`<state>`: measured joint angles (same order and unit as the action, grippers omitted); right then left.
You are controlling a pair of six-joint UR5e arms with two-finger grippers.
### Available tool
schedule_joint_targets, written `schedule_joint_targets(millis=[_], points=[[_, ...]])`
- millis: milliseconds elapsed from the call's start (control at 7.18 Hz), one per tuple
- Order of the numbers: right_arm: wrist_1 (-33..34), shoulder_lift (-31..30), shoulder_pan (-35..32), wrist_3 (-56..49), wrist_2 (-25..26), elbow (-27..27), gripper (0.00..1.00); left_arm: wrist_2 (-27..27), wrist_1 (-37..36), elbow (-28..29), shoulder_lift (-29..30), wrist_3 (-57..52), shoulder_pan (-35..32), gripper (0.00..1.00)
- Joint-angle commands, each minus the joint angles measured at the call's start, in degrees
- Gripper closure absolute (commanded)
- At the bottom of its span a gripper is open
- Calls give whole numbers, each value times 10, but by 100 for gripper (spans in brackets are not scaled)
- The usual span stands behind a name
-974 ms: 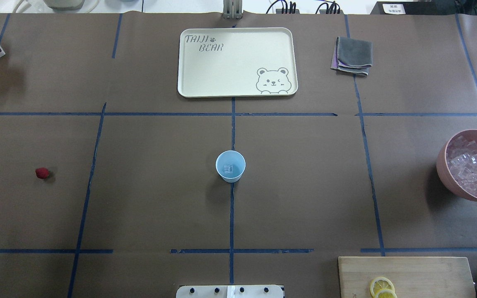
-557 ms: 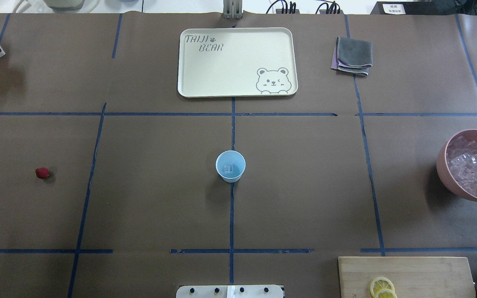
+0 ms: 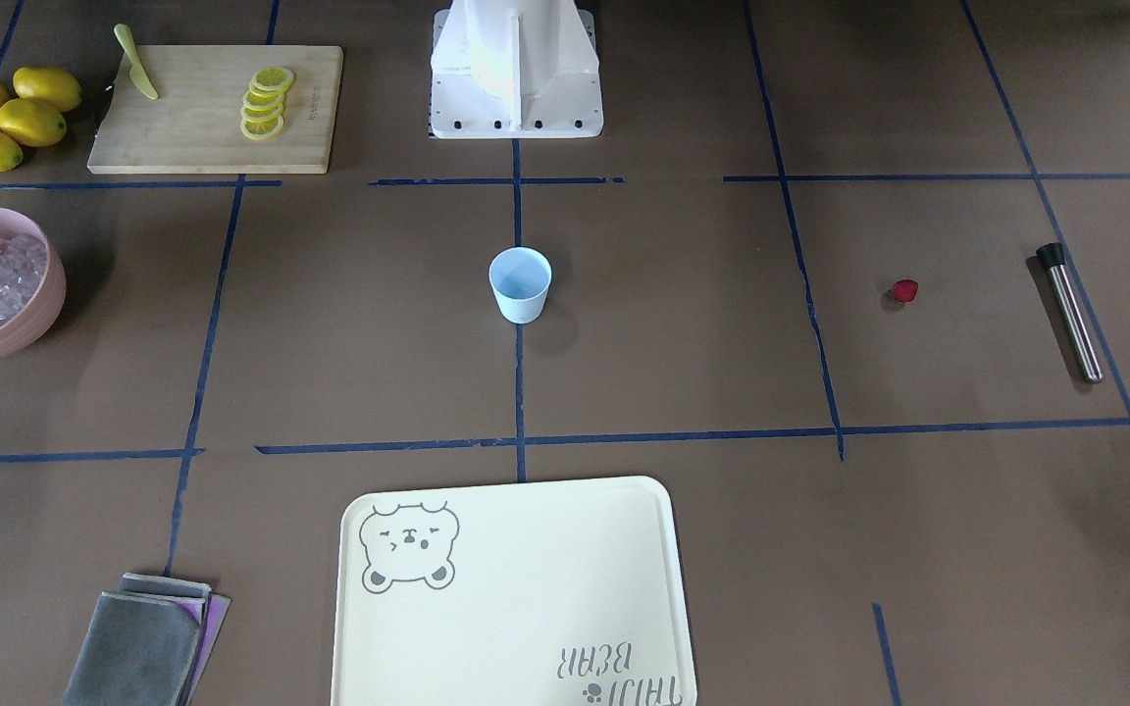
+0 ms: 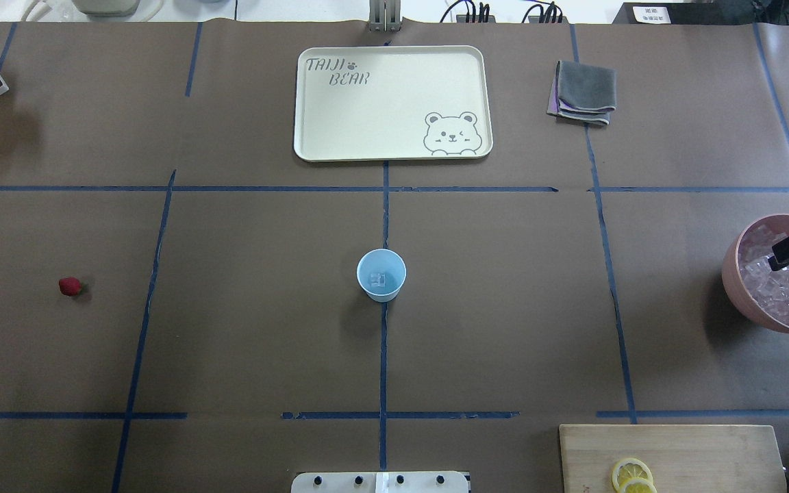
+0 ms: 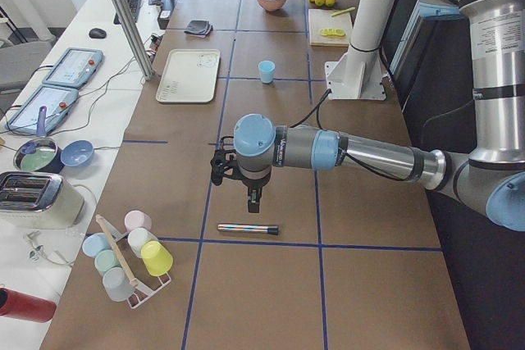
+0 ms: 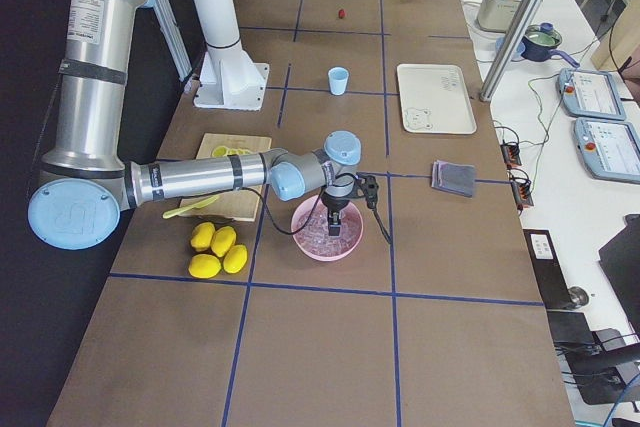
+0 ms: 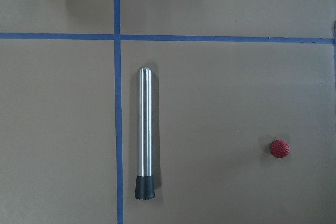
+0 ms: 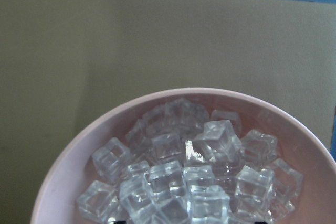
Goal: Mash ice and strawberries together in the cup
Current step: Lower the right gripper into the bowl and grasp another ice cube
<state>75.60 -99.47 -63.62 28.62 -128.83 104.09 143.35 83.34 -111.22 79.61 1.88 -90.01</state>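
Your right gripper (image 4: 781, 252) hangs over the pink bowl (image 4: 729, 284) at the frame's right edge; its jaws are parted. Pick a single top cube of ice (image 8: 220, 137), grip it squarely, then release it low inside the cup (image 4: 381, 274) at the worktop's centre.

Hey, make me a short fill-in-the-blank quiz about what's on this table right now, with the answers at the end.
1. The right gripper hangs over the pink bowl, which is full of ____.
2. The strawberry lies well outside the light-blue ____.
3. The steel rod ends in a ____ cap.
4. The lemon slices lie on a wooden ____.

Missing words: ice; cup; black; board.
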Motion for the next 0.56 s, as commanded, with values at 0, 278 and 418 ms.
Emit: schedule_joint_targets(millis=[0, 278, 418], points=[[-3, 6, 3, 1, 0, -20, 17, 0, 0, 0, -1, 0, -1, 0], [-3, 15, 4, 2, 0, -28, 34, 0, 0, 0, -1, -1, -1, 0], [-3, 16, 4, 3, 1, -31, 45, 0, 1, -1, -3, -1, -1, 0]])
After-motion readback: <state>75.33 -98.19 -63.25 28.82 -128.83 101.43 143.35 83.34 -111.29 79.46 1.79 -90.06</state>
